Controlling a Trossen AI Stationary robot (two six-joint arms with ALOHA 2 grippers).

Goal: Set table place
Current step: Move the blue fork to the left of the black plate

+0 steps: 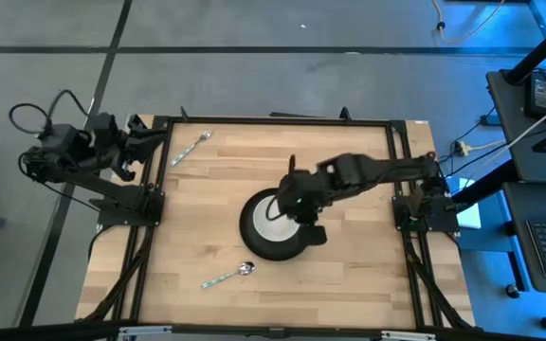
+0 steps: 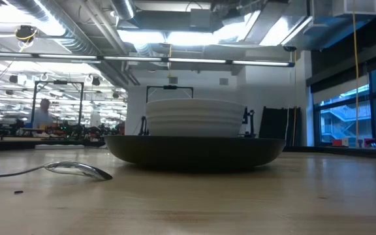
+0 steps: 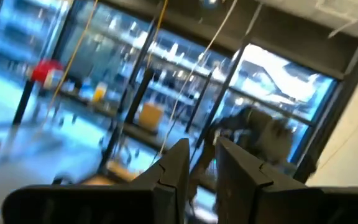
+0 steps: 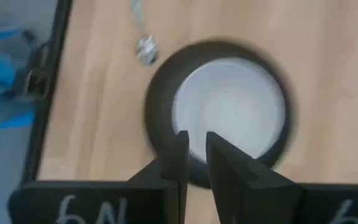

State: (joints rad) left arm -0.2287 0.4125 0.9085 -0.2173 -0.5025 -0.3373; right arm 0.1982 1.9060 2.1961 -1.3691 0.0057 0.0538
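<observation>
A black plate (image 1: 254, 242) rests flat on the table (image 1: 358, 275) with a white bowl (image 1: 275, 220) standing in it; the low view shows the same bowl (image 2: 194, 117) and plate (image 2: 194, 151). A spoon (image 1: 227, 277) lies near the front edge. A fork (image 1: 190, 149) lies at the far left. My right gripper (image 4: 194, 140) hangs high over the bowl (image 4: 229, 106), pointing steeply down, fingers close together with nothing between them. My left gripper (image 3: 201, 146) is raised beyond the table's left edge, fingers close together and bare, pointing into the room.
Bare wood lies to the right of and in front of the plate. The black frame (image 1: 282, 121) edges the table. Both arm bases stand at the table's sides. Neither gripper shows in the low view.
</observation>
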